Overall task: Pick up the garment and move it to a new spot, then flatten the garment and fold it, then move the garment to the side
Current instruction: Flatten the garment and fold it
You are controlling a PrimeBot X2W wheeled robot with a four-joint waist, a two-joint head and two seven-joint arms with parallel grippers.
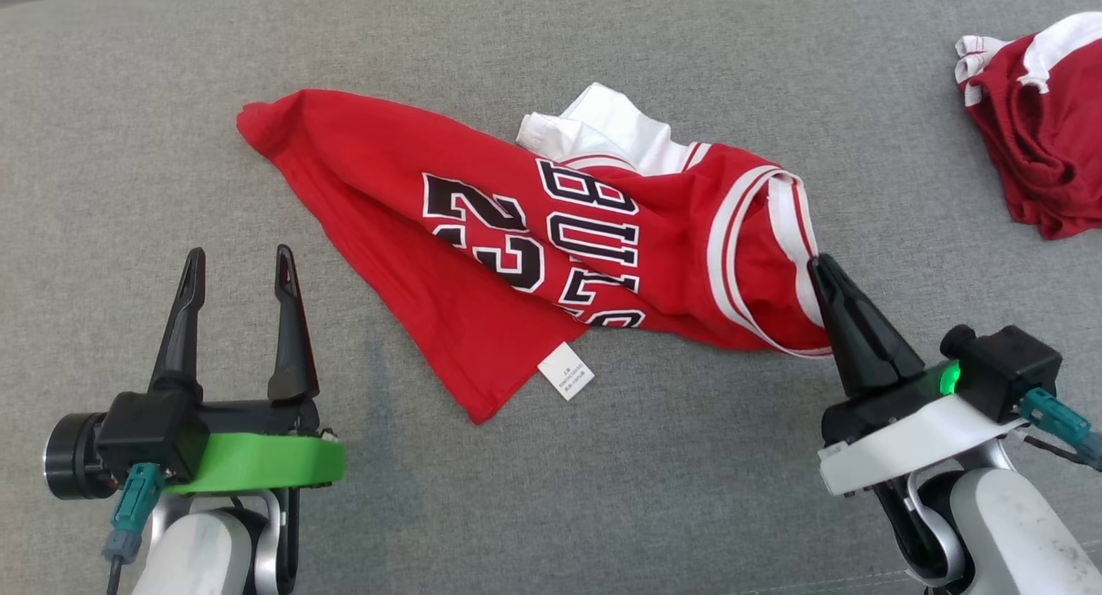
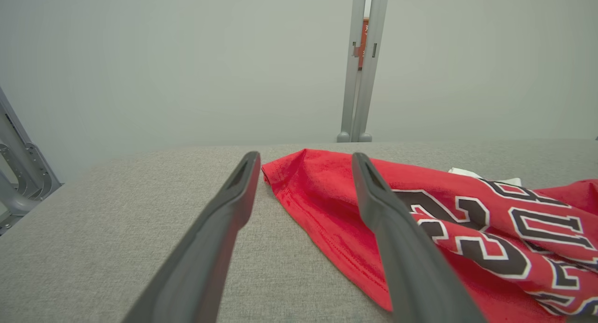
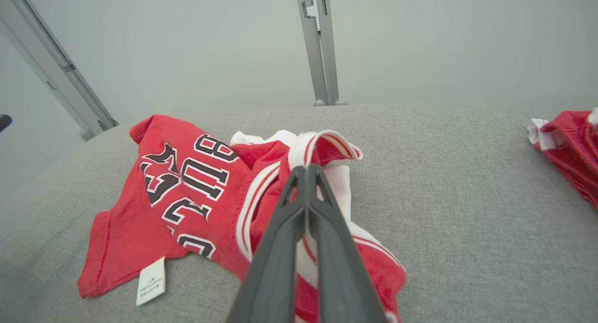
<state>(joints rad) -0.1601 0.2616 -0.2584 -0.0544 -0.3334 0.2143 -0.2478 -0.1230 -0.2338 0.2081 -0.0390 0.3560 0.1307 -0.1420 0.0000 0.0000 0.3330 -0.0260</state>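
Head view: right gripper [image 1: 818, 263] pinches the crumpled red basketball jersey [image 1: 482, 259] at its striped edge, left gripper [image 1: 241, 263] spread nearby; pick-up step, next likely a lift.

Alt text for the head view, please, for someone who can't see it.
A crumpled red jersey lies on a grey surface, the right hand shut on its striped edge. The left hand is open beside it; another red garment sits far right.
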